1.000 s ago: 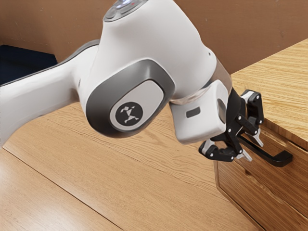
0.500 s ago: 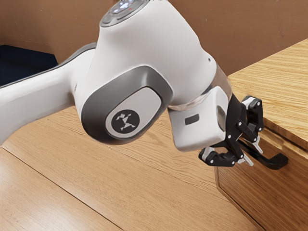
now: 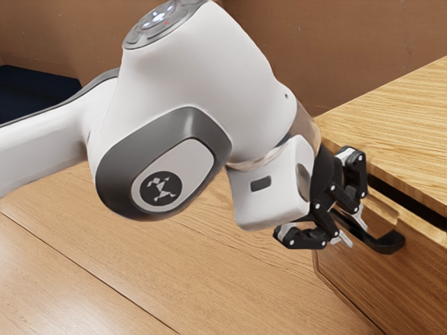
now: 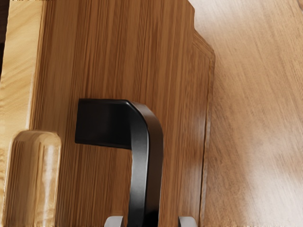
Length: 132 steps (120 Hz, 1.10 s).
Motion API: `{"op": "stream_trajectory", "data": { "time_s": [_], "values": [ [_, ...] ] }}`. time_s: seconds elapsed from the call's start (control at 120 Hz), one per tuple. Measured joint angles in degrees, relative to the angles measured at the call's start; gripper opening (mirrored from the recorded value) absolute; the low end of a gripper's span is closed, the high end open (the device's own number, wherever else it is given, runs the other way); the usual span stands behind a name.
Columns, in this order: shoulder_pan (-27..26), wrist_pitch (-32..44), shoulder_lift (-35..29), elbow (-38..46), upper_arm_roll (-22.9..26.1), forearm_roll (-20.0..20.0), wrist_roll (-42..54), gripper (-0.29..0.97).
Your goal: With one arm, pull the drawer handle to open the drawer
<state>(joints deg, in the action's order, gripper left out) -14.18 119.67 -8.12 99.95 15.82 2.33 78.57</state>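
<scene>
Wooden counter (image 3: 140, 293) bears the light-oak drawer (image 4: 118, 56) near its edge, partly open. Black fingers (image 3: 356, 216) are at its black bar handle (image 3: 380, 242); whether they clamp it, I cannot tell. Mid-pull, I'd judge; next comes a straight outward draw.

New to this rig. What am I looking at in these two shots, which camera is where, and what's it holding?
A simulated white robot arm with a black gripper. The exterior view comes from a camera beside the arm; the wrist view from one on its hand, facing the drawer. The gripper is at the black handle; whether it clamps it, I cannot tell. The drawer stands slightly out of the wooden cabinet, a dark gap showing under the top.
</scene>
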Motion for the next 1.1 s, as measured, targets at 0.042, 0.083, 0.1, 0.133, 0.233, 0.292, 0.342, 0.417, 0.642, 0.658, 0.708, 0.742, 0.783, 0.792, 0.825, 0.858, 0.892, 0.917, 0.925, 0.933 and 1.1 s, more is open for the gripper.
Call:
{"op": "stream_trajectory", "data": {
  "time_s": [0.042,0.083,0.1,0.133,0.233,0.292,0.342,0.417,0.642,0.658,0.708,0.742,0.783,0.792,0.825,0.858,0.892,0.917,0.925,0.933,1.1],
  "values": [
    [0.0,0.0,-0.7,0.6,0.0,0.0,0.0,0.04],
    [0.0,0.1,-1.2,1.1,0.0,0.0,-0.1,0.04],
    [0.0,0.1,-1.5,1.4,0.0,0.0,-0.1,0.04],
    [0.0,0.1,-1.8,1.8,0.0,0.0,-0.1,0.05],
    [0.0,0.3,-2.7,2.8,0.0,0.0,-0.2,0.05],
    [0.0,0.3,-3.2,3.3,0.0,0.0,-0.3,0.05],
    [0.0,0.4,-3.7,3.7,0.0,0.0,-0.4,0.04],
    [0.0,0.4,-4.7,4.7,0.0,0.0,-0.6,0.04],
    [0.1,0.5,-7.9,7.9,-0.2,0.1,-1.0,0.05],
    [0.1,0.5,-8.0,8.1,-0.2,0.1,-1.1,0.05],
    [0.1,0.6,-8.9,8.8,-0.2,0.1,-1.2,0.04],
    [0.1,0.6,-9.4,9.2,-0.2,0.1,-1.2,0.04],
    [0.1,0.6,-10.1,9.8,-0.2,0.1,-1.3,0.04],
    [0.1,0.6,-10.2,9.9,-0.2,0.1,-1.3,0.04],
    [0.1,0.6,-10.8,10.3,-0.2,0.1,-1.4,0.04],
    [0.1,0.7,-11.2,10.7,-0.2,0.2,-1.5,0.04],
    [0.1,0.7,-11.6,11.1,-0.2,0.2,-1.5,0.04],
    [0.1,0.7,-11.9,11.4,-0.2,0.2,-1.6,0.04],
    [0.1,0.7,-12.0,11.5,-0.2,0.2,-1.6,0.04],
    [0.1,0.7,-12.1,11.6,-0.2,0.2,-1.6,0.04],
    [0.1,0.9,-14.3,13.5,-0.2,0.2,-2.0,0.04]
  ]
}}
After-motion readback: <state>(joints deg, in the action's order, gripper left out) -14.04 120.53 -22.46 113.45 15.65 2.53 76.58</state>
